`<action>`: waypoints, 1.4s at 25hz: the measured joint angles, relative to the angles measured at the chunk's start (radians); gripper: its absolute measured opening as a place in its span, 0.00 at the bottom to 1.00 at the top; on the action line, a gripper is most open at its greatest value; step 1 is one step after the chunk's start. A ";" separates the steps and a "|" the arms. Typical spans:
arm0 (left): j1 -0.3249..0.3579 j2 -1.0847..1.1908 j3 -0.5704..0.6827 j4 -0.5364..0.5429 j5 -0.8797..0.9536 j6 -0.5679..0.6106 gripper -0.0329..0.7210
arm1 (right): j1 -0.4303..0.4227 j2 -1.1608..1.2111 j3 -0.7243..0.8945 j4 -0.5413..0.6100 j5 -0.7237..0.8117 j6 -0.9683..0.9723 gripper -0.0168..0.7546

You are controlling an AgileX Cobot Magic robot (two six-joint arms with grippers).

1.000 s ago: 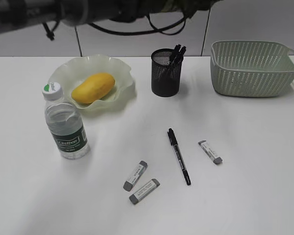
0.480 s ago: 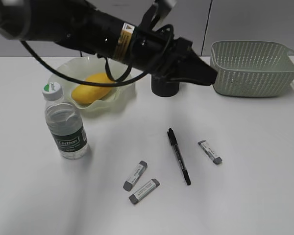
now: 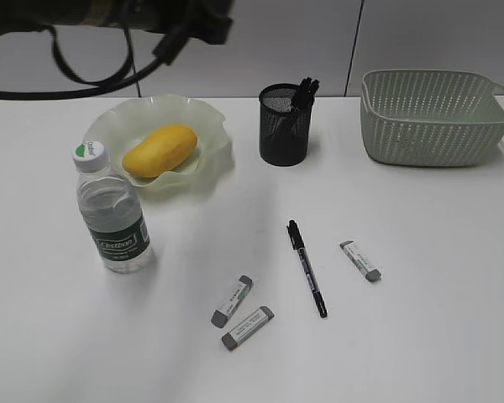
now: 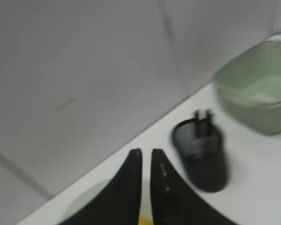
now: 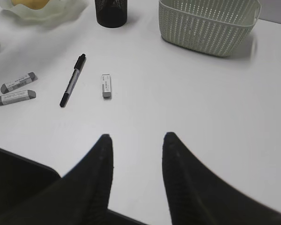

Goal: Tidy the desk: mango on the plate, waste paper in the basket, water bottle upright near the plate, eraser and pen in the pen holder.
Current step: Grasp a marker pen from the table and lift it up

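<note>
Mango (image 3: pixel 159 150) sits on the plate (image 3: pixel 210 126) at roughly 10 o'clock of the bench (image 3: pixel 437 336). Water bottle (image 3: pixel 110 211) stands upright just beside the plate at its 7 o'clock. Those two parts look done, as a judgement.

Pen holder (image 3: pixel 285 124) is at 12 o'clock with dark items already sticking out of its top. Basket (image 3: pixel 437 116) is at 2 o'clock; its inside is not readable from here and no waste paper shows on the bench.

Pen (image 3: pixel 307 268) lies loose near centre, its capped end toward the holder. Three erasers are out: eraser (image 3: pixel 360 260) at the pen's 3 o'clock, and an eraser pair (image 3: pixel 243 314) at its 8 o'clock, lying close to each other.

Left hand (image 4: pixel 146 187) is up in the air above the plate side, its fingers nearly closed with a thin slit between them and nothing held. Right hand (image 5: pixel 136 164) hovers at the 6 o'clock edge, fingers apart, empty.

Risks, judged from this layout: the pen is thin and flat on the bench, so closing fingers could roll it away. A grab at the eraser pair could catch both or nudge one off. The holder is already partly full, so a tilted drop could tip it. A left arm sweep could knock the bottle over.
</note>
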 joint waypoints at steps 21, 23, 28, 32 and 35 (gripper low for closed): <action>0.022 -1.210 0.521 -1.506 0.965 1.232 0.27 | 0.000 0.000 0.000 -0.001 0.000 0.000 0.40; 0.022 -1.335 0.526 -1.542 1.060 1.254 0.41 | 0.000 0.000 0.000 -0.001 0.000 0.000 0.40; 0.022 -1.501 0.529 -1.560 1.213 1.263 0.73 | 0.000 0.000 0.000 -0.001 0.000 0.000 0.40; 0.022 -1.532 0.568 -1.560 1.263 1.292 0.78 | 0.000 0.000 0.000 -0.001 0.000 0.000 0.40; 0.022 -1.532 0.608 -1.558 1.226 1.321 0.79 | 0.000 0.000 0.000 0.000 0.000 0.000 0.40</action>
